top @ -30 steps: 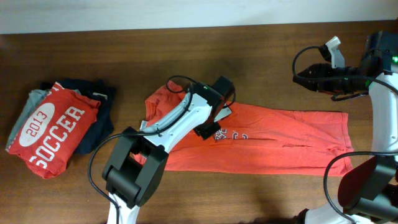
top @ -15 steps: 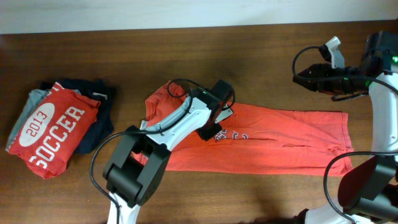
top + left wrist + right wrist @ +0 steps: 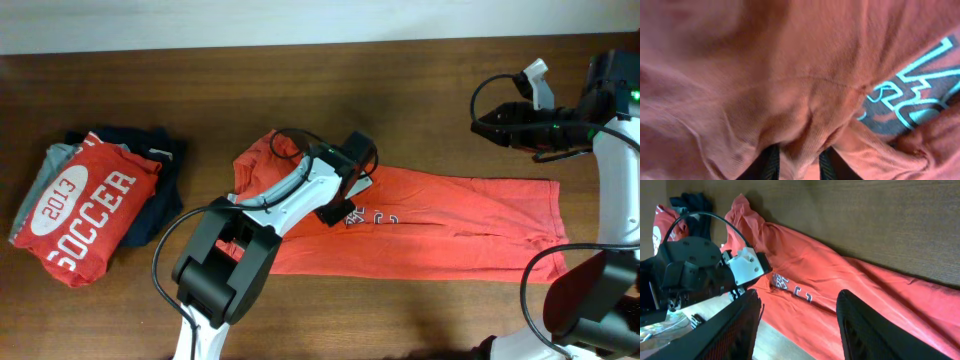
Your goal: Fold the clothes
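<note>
You have one orange-red short-sleeved T-shirt [image 3: 450, 215], one folded red white-printed shirt [image 3: 85, 205], one folded dark navy garment [image 3: 160, 190], one folded grey garment [image 3: 28, 205], one brown wooden bench [image 3: 300, 90], and two tools: left tool [image 3: 797, 167], right tool [image 3: 800, 325].

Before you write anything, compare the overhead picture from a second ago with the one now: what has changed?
The left arm swung its lower joint slightly toward the right side. The left end effector came down a little onto the T-shirt by the print, cloth bunched between its fingers. The T-shirt, the open right end effector and the folded pile stayed put.
</note>
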`<action>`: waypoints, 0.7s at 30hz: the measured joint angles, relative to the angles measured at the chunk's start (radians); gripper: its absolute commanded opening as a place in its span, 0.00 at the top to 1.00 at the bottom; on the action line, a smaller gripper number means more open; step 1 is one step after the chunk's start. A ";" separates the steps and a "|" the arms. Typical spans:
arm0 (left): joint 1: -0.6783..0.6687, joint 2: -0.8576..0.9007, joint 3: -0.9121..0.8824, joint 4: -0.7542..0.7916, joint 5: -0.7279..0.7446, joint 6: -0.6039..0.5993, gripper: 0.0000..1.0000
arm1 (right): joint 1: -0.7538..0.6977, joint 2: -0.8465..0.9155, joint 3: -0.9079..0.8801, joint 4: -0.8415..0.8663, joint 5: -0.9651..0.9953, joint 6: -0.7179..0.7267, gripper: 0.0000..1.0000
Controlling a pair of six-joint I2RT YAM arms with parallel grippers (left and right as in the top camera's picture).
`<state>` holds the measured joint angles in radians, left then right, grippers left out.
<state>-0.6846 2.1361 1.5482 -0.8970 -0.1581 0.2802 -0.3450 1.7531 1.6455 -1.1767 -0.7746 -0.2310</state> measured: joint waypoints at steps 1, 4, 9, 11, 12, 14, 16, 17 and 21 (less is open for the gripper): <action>0.000 0.000 0.000 0.002 -0.002 0.003 0.86 | 0.000 0.000 0.000 0.000 0.000 0.000 0.48; 0.000 0.000 0.000 -0.010 -0.008 0.006 0.99 | 0.000 0.000 0.000 0.000 0.000 0.000 0.48; 0.000 0.000 0.000 -0.071 -0.011 0.013 0.99 | 0.000 0.000 0.000 0.000 0.000 0.000 0.48; -0.001 0.000 0.005 -0.114 -0.011 0.012 0.99 | 0.000 0.000 0.000 0.000 0.000 0.000 0.48; -0.002 0.000 0.014 -0.142 -0.011 0.012 1.00 | 0.000 0.000 0.000 0.000 0.000 0.000 0.48; -0.005 0.000 0.044 -0.188 -0.010 0.011 0.99 | 0.000 0.000 0.000 -0.001 0.000 0.000 0.48; -0.008 0.000 0.092 -0.228 -0.004 0.011 0.99 | 0.000 0.000 0.000 -0.001 0.000 0.000 0.48; -0.011 0.000 0.116 -0.243 0.003 0.011 0.99 | 0.000 0.000 0.000 -0.001 0.000 0.000 0.48; -0.026 0.000 0.208 -0.294 0.055 0.011 0.99 | 0.000 0.000 0.000 -0.001 0.000 0.000 0.48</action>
<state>-0.7109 2.1361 1.7561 -1.1915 -0.1028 0.2916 -0.3450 1.7531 1.6455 -1.1774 -0.7742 -0.2306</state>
